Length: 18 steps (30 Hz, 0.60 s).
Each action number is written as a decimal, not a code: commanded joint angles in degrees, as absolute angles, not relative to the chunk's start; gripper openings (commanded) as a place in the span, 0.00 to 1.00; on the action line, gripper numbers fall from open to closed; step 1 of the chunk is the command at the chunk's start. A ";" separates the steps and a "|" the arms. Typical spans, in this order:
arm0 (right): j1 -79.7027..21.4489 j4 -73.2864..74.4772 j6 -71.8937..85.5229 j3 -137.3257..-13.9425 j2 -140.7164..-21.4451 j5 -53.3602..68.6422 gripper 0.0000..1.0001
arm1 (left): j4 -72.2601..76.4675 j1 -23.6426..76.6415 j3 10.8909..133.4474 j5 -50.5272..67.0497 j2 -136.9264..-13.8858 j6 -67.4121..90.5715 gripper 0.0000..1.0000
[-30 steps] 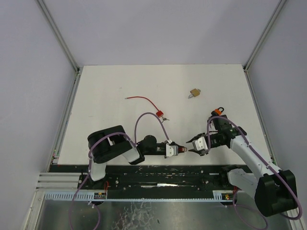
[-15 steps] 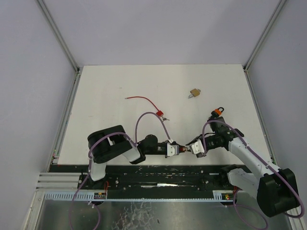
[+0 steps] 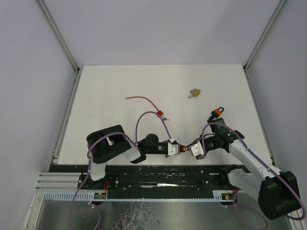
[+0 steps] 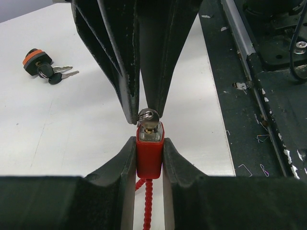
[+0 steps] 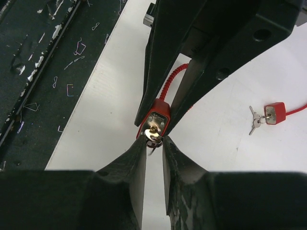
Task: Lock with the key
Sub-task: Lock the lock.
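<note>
1. From above I see both arms meeting at the table's (image 3: pixel 105 86) near edge, at about 6 o'clock. The left gripper (image 3: pixel 176 150) comes in from 9 o'clock and the right gripper (image 3: pixel 191 149) from 3 o'clock.
2. The left gripper is clamped on the red padlock (image 4: pixel 149 158). On its wrist camera, its two fingers (image 4: pixel 122 163) press the body's sides, keyway end pointing to 12 o'clock. The lock's cable shackle (image 4: pixel 144 203) trails out toward 6 o'clock.
3. The key (image 4: pixel 148 116) sits in that keyway, head sticking out of the end.
4. The right gripper's fingers (image 5: pixel 132 163) are pinched onto the key head from both sides. On both wrist views I see the tips touching it.
5. A second red padlock (image 3: pixel 159 113) with keys (image 5: pixel 254 120) attached lies on the table, at about 11 o'clock from the held one. Its red cable (image 3: pixel 139 98) runs off toward 10 o'clock.
6. A brass padlock (image 3: pixel 194 92) lies farther back, at about 1 o'clock.
7. An orange-capped lock (image 3: pixel 218 111) rests at about 2 o'clock, just beside the right arm. I cannot tell if they touch.
</note>
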State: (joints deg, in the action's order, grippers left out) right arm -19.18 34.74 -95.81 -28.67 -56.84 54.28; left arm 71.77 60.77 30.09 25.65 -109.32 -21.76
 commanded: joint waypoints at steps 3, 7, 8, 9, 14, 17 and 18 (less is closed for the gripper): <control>-19.95 34.89 -96.26 -28.17 -53.42 54.62 0.24 | 68.48 61.13 30.79 25.21 -107.90 -22.69 0.00; -19.91 34.72 -95.89 -27.79 -52.11 54.10 0.27 | 67.45 61.15 30.93 24.89 -107.65 -22.95 0.00; -19.94 34.72 -95.81 -27.77 -51.99 54.14 0.27 | 67.22 61.15 31.02 24.79 -107.51 -22.98 0.00; -19.95 34.78 -95.80 -27.73 -51.99 54.14 0.27 | 67.05 61.17 31.04 24.86 -107.33 -22.99 0.00; -19.94 35.10 -96.16 -27.47 -52.10 53.40 0.25 | 66.21 61.11 31.11 24.53 -106.96 -23.13 0.00; -19.87 35.40 -96.16 -27.56 -51.90 53.45 0.23 | 65.63 61.09 31.29 24.35 -106.95 -23.03 0.00; -19.94 35.47 -96.10 -27.52 -51.67 53.54 0.21 | 65.39 61.13 31.36 24.39 -106.92 -23.07 0.00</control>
State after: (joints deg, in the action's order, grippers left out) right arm -19.40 34.83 -95.81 -27.59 -52.53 52.95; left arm 68.16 60.77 30.52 25.47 -107.98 -22.63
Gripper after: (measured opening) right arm 0.237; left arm 0.185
